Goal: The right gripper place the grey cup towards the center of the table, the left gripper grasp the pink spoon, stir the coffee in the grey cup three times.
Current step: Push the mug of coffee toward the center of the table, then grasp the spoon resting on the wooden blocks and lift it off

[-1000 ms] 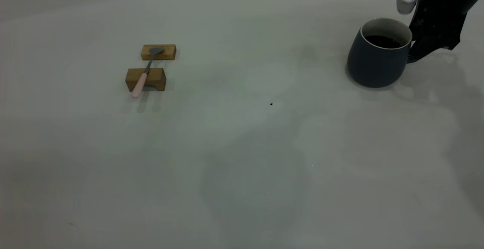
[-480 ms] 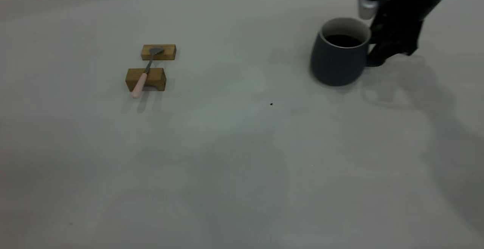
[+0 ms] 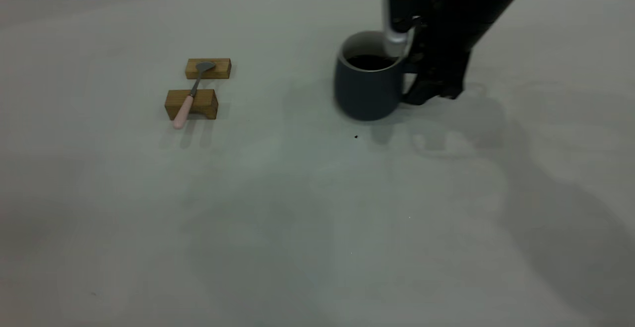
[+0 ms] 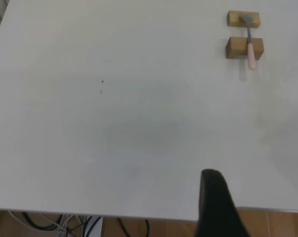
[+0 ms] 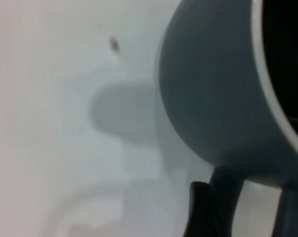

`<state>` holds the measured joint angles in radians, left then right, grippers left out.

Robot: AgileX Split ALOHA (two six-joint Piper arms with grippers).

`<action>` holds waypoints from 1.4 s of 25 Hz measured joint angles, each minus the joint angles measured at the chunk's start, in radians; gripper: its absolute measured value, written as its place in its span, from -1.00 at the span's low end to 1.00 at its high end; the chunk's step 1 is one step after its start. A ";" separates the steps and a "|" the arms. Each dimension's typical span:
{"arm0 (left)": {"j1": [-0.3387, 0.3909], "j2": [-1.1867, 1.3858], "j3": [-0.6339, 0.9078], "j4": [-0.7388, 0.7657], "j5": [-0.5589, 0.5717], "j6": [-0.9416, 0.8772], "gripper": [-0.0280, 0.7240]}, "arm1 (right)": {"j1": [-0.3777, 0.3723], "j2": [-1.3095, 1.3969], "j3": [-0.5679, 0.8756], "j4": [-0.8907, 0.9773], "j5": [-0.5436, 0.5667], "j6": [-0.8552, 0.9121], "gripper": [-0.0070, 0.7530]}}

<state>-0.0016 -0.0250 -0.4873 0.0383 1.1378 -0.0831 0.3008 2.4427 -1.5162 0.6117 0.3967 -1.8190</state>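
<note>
The right gripper [image 3: 407, 76] is closed on the handle of the grey cup [image 3: 367, 86], so the cup body sits just past its fingertips on the side facing the table's middle, with the tiny black speck [image 3: 355, 137] just in front of the cup on the table [image 3: 317, 218]. The cup's outline is smeared, so I'd guess it's on the move rather than set down. The coffee [image 3: 371, 61] sits fairly high inside the white interior, which is my main worry: a full ceramic-looking mug is heavy and the load hangs off to one side of the jaws, so any jerk or tilt could slop it over the rim. The matte glaze probably grips okay, and the handle loop is the sensible place to hold, low and snug so it can't swivel. The pink spoon [image 3: 188, 99] is well away from those jaws, lying across two wooden blocks [image 3: 193, 103], bowl on the far one, pink handle poking over the near one. It looks light and stiff, and the overhanging handle end is the obvious pinch spot since there's air under it. The left gripper [image 4: 215, 205] hangs back near the table edge, well apart from the spoon; only one dark finger shows, but its jaws stand open.
</note>
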 joint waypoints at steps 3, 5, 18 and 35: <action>0.000 0.000 0.000 0.000 0.000 0.000 0.40 | 0.034 0.005 -0.012 0.037 -0.013 0.000 0.46; 0.000 0.000 0.000 0.000 0.000 0.000 0.40 | 0.054 0.006 -0.027 0.065 -0.018 -0.004 0.46; 0.000 0.000 0.000 0.000 0.000 0.000 0.40 | 0.026 -0.141 -0.054 0.125 0.258 0.317 0.47; 0.000 0.000 0.000 0.000 0.000 0.000 0.40 | -0.111 -1.001 0.420 -0.621 0.812 1.789 0.43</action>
<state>-0.0016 -0.0250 -0.4873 0.0383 1.1378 -0.0831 0.1899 1.4416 -1.0959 -0.0090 1.2090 -0.0301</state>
